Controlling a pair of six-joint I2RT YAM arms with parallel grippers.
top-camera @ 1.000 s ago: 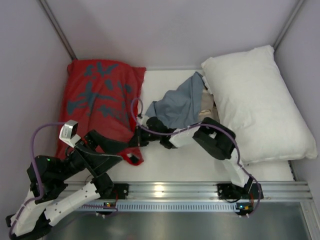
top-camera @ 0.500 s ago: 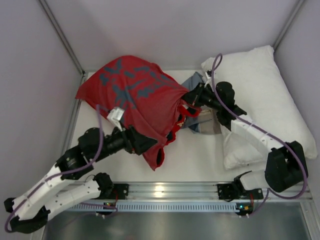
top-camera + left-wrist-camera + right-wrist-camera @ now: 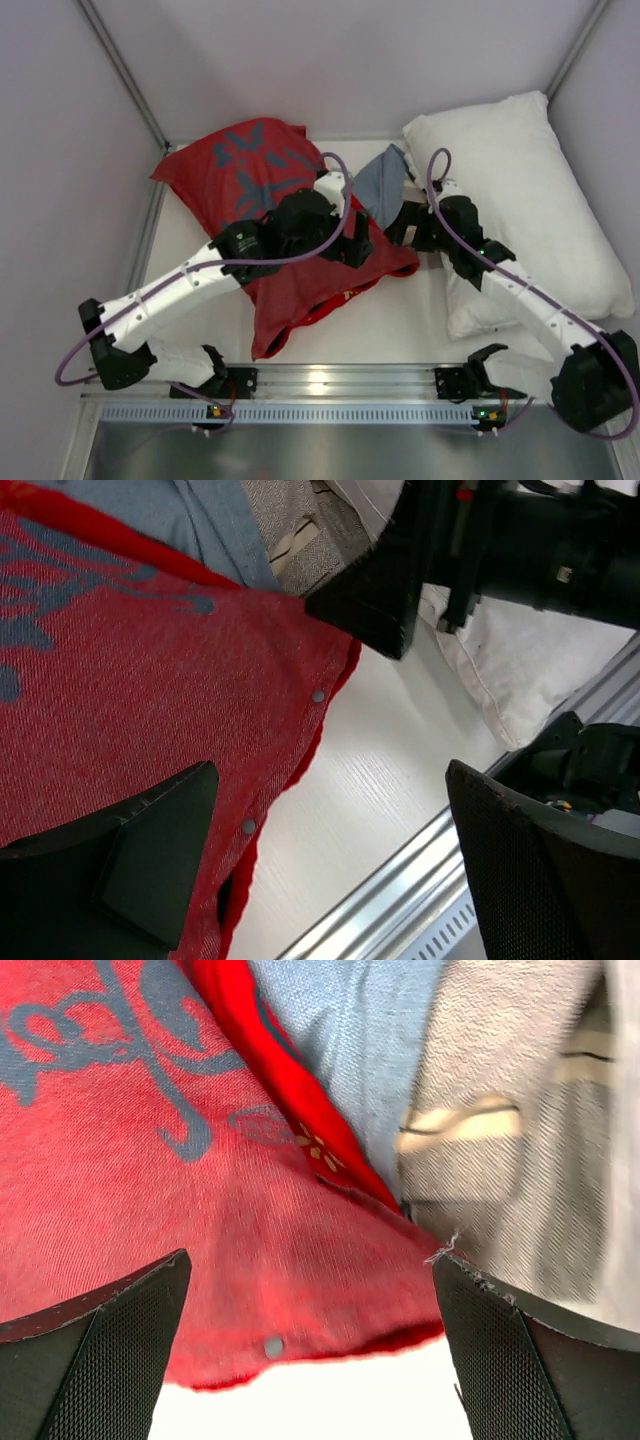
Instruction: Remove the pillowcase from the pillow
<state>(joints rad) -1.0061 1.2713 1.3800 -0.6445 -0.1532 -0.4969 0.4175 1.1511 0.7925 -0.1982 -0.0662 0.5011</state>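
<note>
Red pillowcase (image 3: 250,175) hem beneath left gripper (image 3: 330,780) and right gripper (image 3: 310,1260), both pincers spread wide, gripping nothing; snap studs (image 3: 318,696) and grey herringbone cloth (image 3: 500,1110) plain from wrists, studs unseen overhead

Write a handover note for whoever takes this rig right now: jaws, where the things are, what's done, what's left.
Left gripper: jaws open, empty, over the hem of the pillowcase.
Right gripper: jaws open, empty, over the same hem, beside the grey-blue cloth.
The pillowcase lies left of centre and bulges at its far end. The white pillow lies bare on the right.
Done: the case is off the pillow.
Left: nothing visible.
</note>
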